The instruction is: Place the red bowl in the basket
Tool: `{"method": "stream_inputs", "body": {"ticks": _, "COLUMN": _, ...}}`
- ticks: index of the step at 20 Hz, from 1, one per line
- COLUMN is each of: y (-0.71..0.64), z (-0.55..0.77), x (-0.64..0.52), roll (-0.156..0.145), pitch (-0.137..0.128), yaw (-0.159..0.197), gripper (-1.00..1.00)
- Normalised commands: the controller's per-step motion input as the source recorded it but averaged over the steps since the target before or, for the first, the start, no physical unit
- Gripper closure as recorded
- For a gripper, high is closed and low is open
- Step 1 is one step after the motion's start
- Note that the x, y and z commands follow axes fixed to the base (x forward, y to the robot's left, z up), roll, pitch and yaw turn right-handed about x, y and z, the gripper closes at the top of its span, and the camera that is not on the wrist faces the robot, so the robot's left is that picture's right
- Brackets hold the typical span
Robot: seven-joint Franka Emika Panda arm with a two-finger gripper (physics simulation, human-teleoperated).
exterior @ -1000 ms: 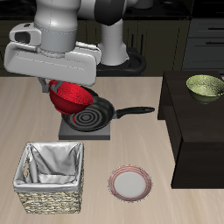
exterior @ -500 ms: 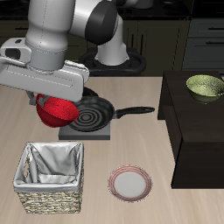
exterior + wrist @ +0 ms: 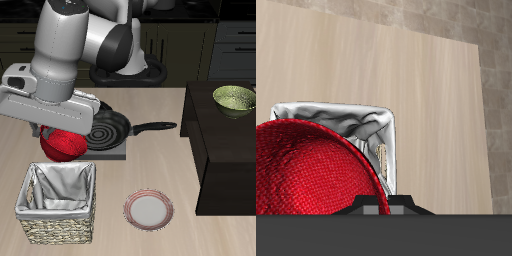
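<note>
My gripper [image 3: 55,130] is shut on the red bowl [image 3: 64,145] and holds it tilted in the air, just behind and above the back rim of the basket [image 3: 58,205]. The basket is a square woven wicker one with a grey-white cloth lining, near the table's front edge. In the wrist view the red bowl [image 3: 316,170] fills much of the picture and the basket [image 3: 351,118] shows past it, partly covered. My fingertips show on either side of the bowl's rim.
A black frying pan [image 3: 105,131] sits on a grey hob plate [image 3: 100,152] behind the basket. A pale plate with a pinkish rim [image 3: 148,209] lies beside the basket. An olive-green bowl [image 3: 234,98] rests on a dark cabinet [image 3: 225,150].
My gripper has carried the red bowl away from above the frying pan, forward and lower, toward the basket's back rim.
</note>
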Motion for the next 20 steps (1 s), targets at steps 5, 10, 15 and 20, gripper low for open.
{"method": "stream_inputs", "body": {"ticks": 5, "y": 0.06, "z": -0.33, "x": 0.08, "roll": 0.01, "pitch": 0.036, "yaw": 0.012, "gripper": 1.0}}
{"method": "stream_inputs", "body": {"ticks": 10, "y": -0.11, "z": -0.32, "x": 0.05, "roll": -0.035, "pitch": 0.038, "yaw": 0.009, "gripper": 1.0}}
{"method": "stream_inputs", "body": {"ticks": 15, "y": -0.05, "z": -0.16, "x": -0.01, "roll": -0.016, "pitch": 0.014, "yaw": 0.0, "gripper": 1.0}}
{"method": "stream_inputs", "body": {"ticks": 20, "y": -0.03, "z": -0.22, "x": 0.0, "roll": -0.034, "pitch": 0.037, "yaw": 0.038, "gripper": -1.0}}
